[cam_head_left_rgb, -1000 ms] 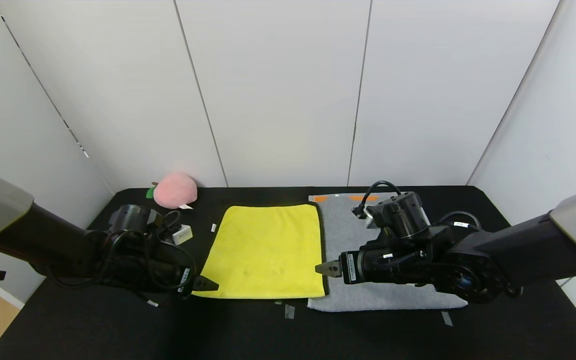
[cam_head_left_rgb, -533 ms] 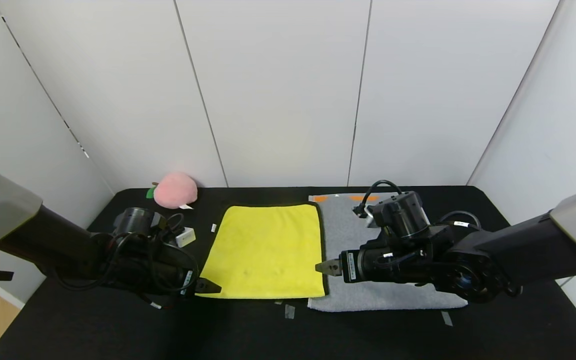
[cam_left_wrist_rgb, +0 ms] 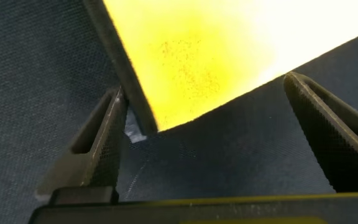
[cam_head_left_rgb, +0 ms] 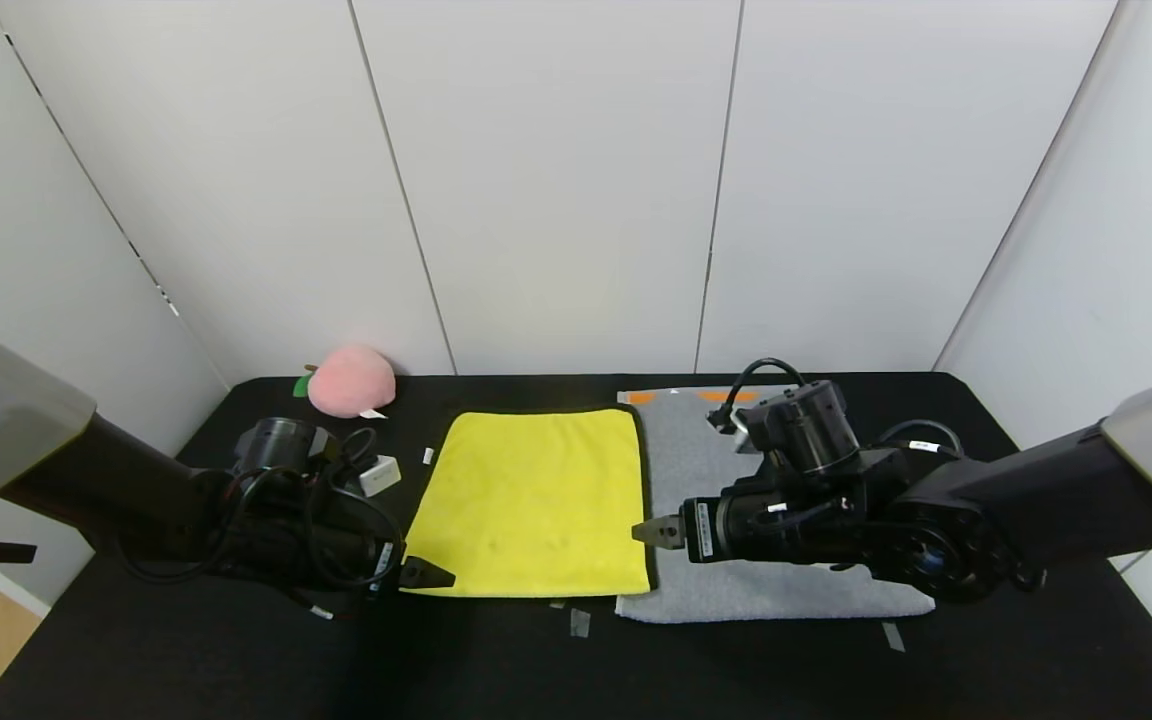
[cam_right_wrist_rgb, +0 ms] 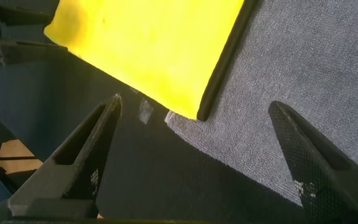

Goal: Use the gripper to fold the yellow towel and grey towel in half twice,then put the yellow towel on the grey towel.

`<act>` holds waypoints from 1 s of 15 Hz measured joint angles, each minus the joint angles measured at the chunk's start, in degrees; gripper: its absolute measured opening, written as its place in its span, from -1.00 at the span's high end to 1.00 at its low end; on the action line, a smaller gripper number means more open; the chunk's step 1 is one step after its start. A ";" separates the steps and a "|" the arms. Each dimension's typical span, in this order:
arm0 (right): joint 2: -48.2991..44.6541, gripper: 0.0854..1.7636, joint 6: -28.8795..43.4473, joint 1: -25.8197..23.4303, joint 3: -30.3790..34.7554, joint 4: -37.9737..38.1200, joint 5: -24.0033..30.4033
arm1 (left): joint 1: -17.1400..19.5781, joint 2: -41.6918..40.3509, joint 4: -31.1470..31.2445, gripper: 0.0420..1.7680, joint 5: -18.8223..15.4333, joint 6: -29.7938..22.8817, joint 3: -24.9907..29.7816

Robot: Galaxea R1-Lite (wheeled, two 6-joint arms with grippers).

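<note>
The yellow towel point(cam_head_left_rgb: 536, 500) lies flat on the black table, its right edge overlapping the grey towel point(cam_head_left_rgb: 696, 470) beside it. My left gripper point(cam_head_left_rgb: 428, 574) is open at the yellow towel's near left corner point(cam_left_wrist_rgb: 166, 112), which lies between its fingers point(cam_left_wrist_rgb: 98, 149). My right gripper point(cam_head_left_rgb: 654, 532) is open just above the yellow towel's near right corner point(cam_right_wrist_rgb: 197, 106), where it lies on the grey towel point(cam_right_wrist_rgb: 303, 81). The grey towel's orange marks point(cam_head_left_rgb: 716, 396) show at its far end.
A pink plush peach point(cam_head_left_rgb: 351, 381) sits at the back left. A small white box point(cam_head_left_rgb: 380, 474) is part of my left arm. Bits of tape point(cam_head_left_rgb: 579, 623) mark the table near the front edges of the towels.
My left gripper has slid right, toward the yellow towel's near left corner. The right gripper and both towels have stayed put.
</note>
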 joint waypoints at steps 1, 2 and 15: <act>0.02 -0.94 0.00 0.00 -0.04 0.00 -0.02 | -0.01 -0.01 0.04 -0.94 -0.20 0.00 0.09; 0.02 -0.94 -0.02 -0.10 -0.06 0.00 -0.02 | -0.04 0.00 0.09 -0.94 -0.23 0.00 0.12; 0.06 -0.94 0.71 -0.27 -0.20 -0.02 0.00 | -0.80 0.90 0.13 0.17 -0.90 -0.01 0.37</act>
